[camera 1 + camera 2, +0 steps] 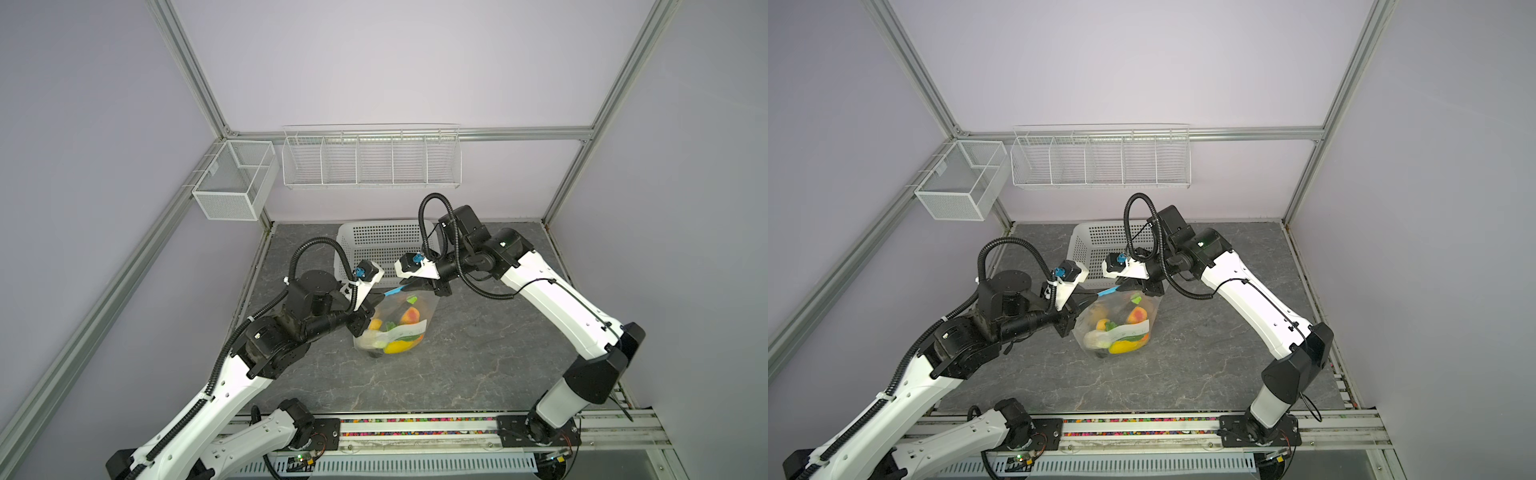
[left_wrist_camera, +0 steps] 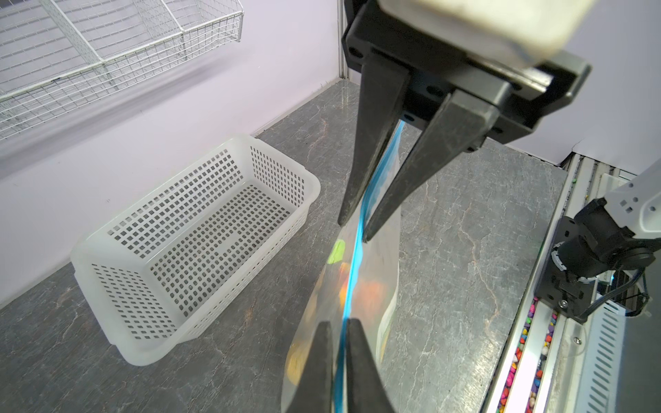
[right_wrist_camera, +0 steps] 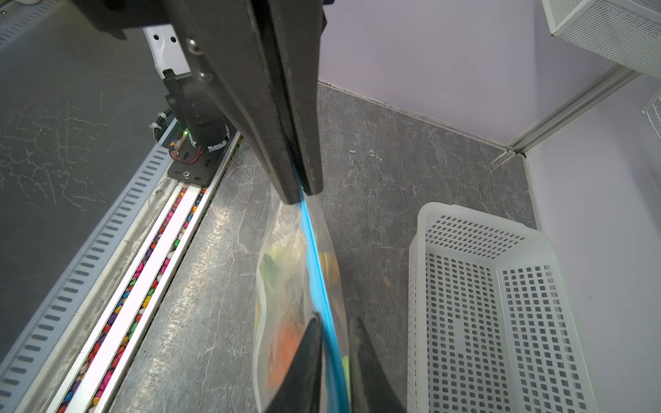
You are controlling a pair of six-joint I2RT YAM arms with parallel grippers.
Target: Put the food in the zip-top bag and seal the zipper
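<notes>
Colored pebbles (image 1: 415, 420) are lining the front rail. Beyond them, the zip-top bag (image 1: 395, 328) is standing on the gray marbled tabletop (image 1: 478, 353), the food (image 1: 397, 347) – yellow, orange and green pieces – sitting inside. The left gripper (image 1: 380, 297) is pinching the zipper (image 1: 392, 292) tight; the right gripper (image 1: 405, 287) is straddling the same blue strip, though whether it is clamping is unclear. Behind, a white perforated basket (image 1: 374, 241) is resting near the wall, below a 5-bay wire rack (image 1: 372, 160).

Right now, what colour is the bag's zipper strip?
Light blue; the zipper strip shows best in the right wrist view.
</notes>
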